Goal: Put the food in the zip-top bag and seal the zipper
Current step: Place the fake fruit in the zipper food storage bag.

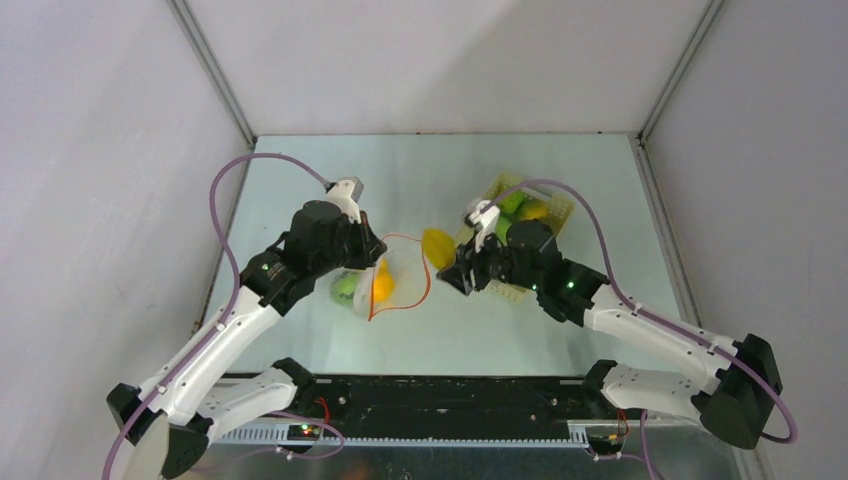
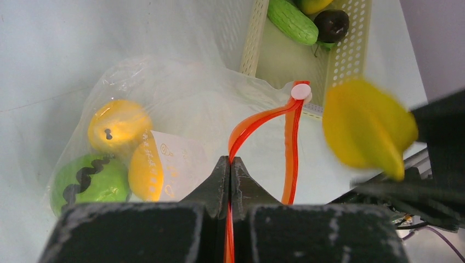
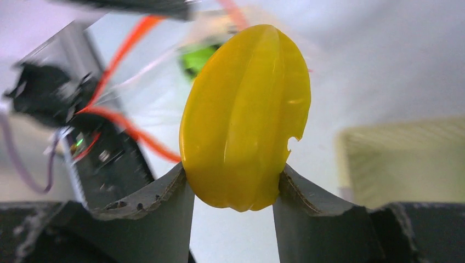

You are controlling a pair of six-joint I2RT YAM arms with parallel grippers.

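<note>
Insertion step. My left gripper point(image 2: 230, 164) is clamped on the thin red-orange zipper strip point(image 2: 257, 118), lifting the mouth of the clear floppy plastic bag point(image 2: 181, 104), which holds green, orange and yellow toys point(image 2: 118, 123). My right gripper point(image 3: 233, 171), jaws half apart, pinches a yellow ridged starfruit toy point(image 3: 244, 115) just beside that mouth. I should steer it between the strip's two halves, low and deep, before releasing. More pieces wait in the pale yellow lattice basket point(image 2: 351, 49).

Robotics lab test cell: bare white panel walls point(image 1: 90, 150) and metal framing point(image 1: 212, 75) behind the left pincer point(image 1: 372, 250) and right pincer point(image 1: 452, 262); pale surface point(image 1: 400, 170) beneath them.
</note>
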